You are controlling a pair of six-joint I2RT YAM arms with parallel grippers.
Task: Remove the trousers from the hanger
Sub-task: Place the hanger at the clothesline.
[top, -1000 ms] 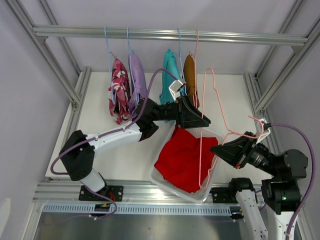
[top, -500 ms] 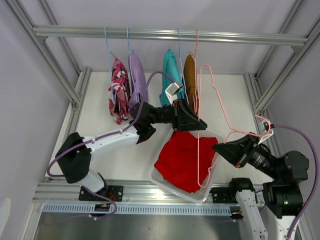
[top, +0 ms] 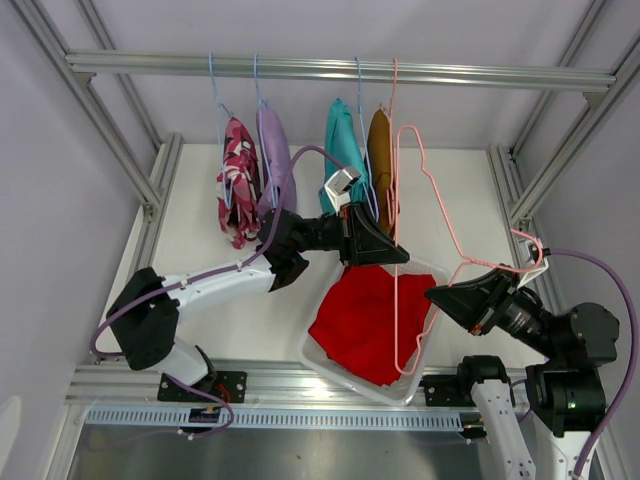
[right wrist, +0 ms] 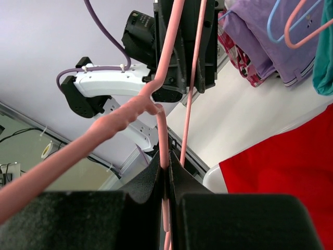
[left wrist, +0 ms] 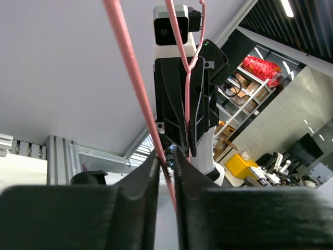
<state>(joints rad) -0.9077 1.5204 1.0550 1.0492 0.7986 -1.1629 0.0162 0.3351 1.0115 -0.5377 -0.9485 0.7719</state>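
Note:
An empty pink hanger (top: 397, 320) hangs tilted over the white bin (top: 312, 362). My right gripper (top: 434, 295) is shut on its wire (right wrist: 162, 135) near the hook end. My left gripper (top: 400, 258) straddles the hanger's long wire (left wrist: 130, 73); its jaws stand narrow, with a thin gap beside the wire. The red trousers (top: 360, 320) lie loose in the bin. The camouflage (top: 238, 180), lilac (top: 272, 165), teal (top: 343, 150) and rust-brown (top: 378, 150) trousers hang on hangers from the rail.
The metal rail (top: 340, 70) crosses the back of the frame, with upright struts at both sides. The bin sits at the near right of the white table (top: 200, 220), just in front of the right arm's base. The left arm reaches across below the hanging garments.
My left gripper's jaws have narrowed around the pink hanger's wire and drawn slightly left. The hanger's long wire has shifted left with them. The right gripper has hardly moved, still gripping.

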